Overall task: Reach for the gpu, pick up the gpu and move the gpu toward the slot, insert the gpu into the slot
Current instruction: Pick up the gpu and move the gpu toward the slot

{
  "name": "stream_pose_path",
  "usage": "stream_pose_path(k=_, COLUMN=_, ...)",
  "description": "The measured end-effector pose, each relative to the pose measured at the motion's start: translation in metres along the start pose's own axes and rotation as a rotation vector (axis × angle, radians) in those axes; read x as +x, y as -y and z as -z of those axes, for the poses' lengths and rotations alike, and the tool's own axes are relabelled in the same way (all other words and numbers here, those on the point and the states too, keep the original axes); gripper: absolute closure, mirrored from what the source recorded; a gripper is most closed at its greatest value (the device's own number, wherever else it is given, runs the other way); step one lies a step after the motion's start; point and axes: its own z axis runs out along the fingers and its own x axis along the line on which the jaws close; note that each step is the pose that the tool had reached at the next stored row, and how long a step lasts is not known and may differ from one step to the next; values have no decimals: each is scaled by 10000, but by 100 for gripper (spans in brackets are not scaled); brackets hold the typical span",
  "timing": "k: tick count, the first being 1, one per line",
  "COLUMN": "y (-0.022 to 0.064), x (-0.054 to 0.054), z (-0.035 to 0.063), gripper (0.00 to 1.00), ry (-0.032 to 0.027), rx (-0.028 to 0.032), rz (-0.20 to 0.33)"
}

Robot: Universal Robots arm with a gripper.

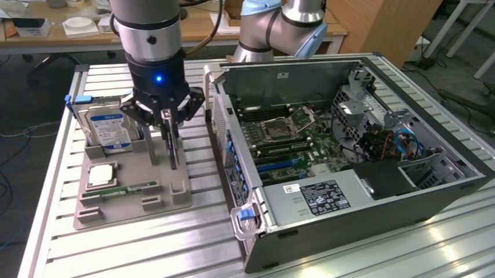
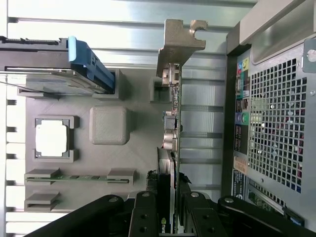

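The gpu is a thin dark card standing on edge at the side of the grey holder tray nearest the computer, its pale metal bracket at the far end. In the exterior view the gpu hangs straight down under my gripper. My gripper is shut on the card's near end, one black finger pressed on each face. Whether the card's lower edge still rests in the tray I cannot tell. The blue slot lies on the motherboard inside the open computer case.
On the tray stand a blue-labelled silver hard drive, a processor chip and a green memory stick. The case's perforated rear wall rises close beside the card. A second arm stands behind the case.
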Motion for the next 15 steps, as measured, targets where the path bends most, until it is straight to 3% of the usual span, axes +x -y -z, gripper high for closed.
stream_pose_path(k=15, y=-3, x=-1, z=65, gripper=74, ry=1, rx=-5, rz=0)
